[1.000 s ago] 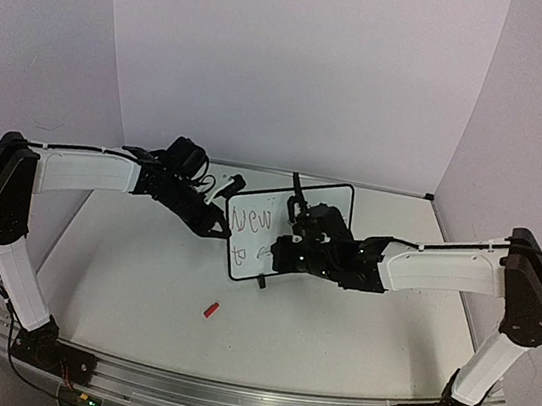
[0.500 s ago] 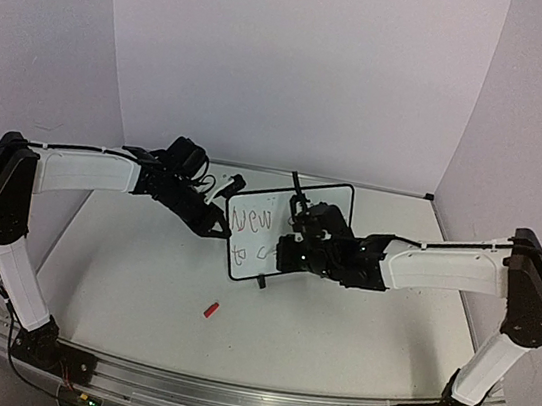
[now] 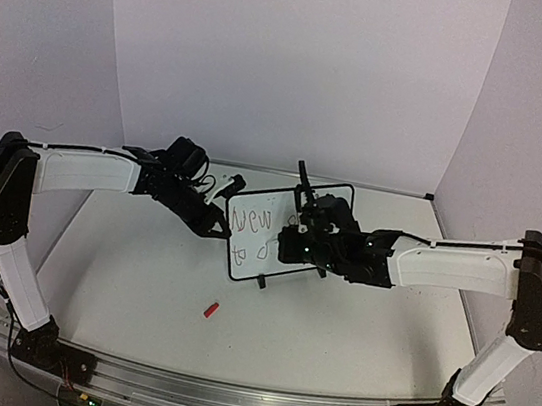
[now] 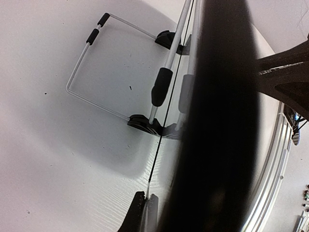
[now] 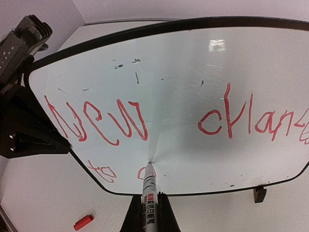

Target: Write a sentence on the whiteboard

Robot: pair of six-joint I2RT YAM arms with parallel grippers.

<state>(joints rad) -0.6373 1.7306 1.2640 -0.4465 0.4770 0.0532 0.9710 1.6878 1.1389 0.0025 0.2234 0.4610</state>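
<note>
Right claw [image 5: 148, 199] holds marker [image 5: 148, 180] against whiteboard [image 5: 193, 87] ahead.

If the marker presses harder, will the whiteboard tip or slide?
Likely rigid: the whiteboard has a full black frame. Alone it may tip or skid, resting on small feet and a thin wire stand. The left gripper clamping its edge should steady it against the marker.

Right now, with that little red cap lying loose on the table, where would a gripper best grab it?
Probably at the middle of the red cap, coming straight down from above and closing across its narrow width. It is a short, slim piece lying flat on the table, slanted in the overhead view, so the jaws should turn to cross its length.
</note>
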